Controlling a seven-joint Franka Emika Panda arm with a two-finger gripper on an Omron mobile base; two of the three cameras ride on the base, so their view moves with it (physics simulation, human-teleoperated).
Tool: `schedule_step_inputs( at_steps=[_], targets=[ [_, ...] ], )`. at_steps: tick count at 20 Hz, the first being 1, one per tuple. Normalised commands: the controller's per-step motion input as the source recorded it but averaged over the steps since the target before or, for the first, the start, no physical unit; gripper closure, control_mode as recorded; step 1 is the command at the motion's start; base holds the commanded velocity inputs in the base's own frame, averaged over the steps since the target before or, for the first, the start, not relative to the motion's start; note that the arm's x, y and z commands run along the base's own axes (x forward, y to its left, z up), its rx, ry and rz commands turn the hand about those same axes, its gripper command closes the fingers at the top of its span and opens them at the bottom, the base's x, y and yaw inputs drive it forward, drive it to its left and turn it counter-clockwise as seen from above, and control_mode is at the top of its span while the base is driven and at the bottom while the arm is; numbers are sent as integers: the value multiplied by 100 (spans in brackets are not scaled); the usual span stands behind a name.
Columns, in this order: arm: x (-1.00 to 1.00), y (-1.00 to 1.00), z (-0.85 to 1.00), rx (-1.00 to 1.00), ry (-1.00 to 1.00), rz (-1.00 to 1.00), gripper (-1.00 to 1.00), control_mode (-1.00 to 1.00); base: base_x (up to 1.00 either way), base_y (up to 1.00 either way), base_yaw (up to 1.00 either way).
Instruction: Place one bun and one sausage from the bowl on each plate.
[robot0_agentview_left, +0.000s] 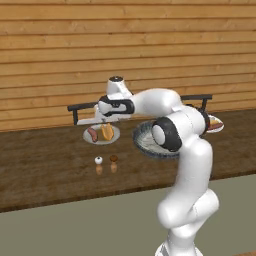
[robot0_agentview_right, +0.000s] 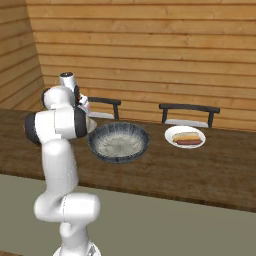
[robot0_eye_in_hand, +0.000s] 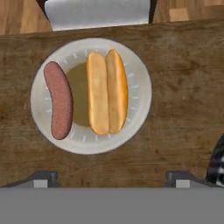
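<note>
1. Two dark fingertips of the end effector sit closest to the hand camera, set wide apart and holding nothing.
2. Directly below the end effector lies one small white plate with a tan centre, resting on the dark wooden bench.
3. That plate carries one sausage and one split bun, side by side and lengthwise parallel. They look slightly apart, with a strip of the plate's centre between them.
4. From the left base camera, the end effector hovers just above this same plate, with the sausage and bun beneath it.
5. One large dark grey bowl with a pale speckled inside sits on the bench just to the right of the end effector. No buns or sausages show inside it.
6. A second white plate lies well to the right of the end effector, beyond the bowl. It also holds one bun and one sausage, touching or nearly so.
7. Two small shakers stand on the bench nearer the robot than the end effector: one white-topped, one brown-topped, close together.
8. Two chairs with dark backs stand at the far side of the bench, one behind each plate, before a wooden plank wall.
</note>
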Motion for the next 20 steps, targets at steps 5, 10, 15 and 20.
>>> schedule_step_inputs(
  at_steps=[5,10,15,20],
  targets=[
    [-100,-100,20,9,-26,0,-100,-100,0,0,0],
    [-100,-92,13,0,-49,0,-100,-100,0,0,0],
    [-100,-62,73,6,-86,0,-100,-100,0,0,0],
    [-99,-73,52,11,-88,-1,-100,-100,0,0,0]
  ],
)
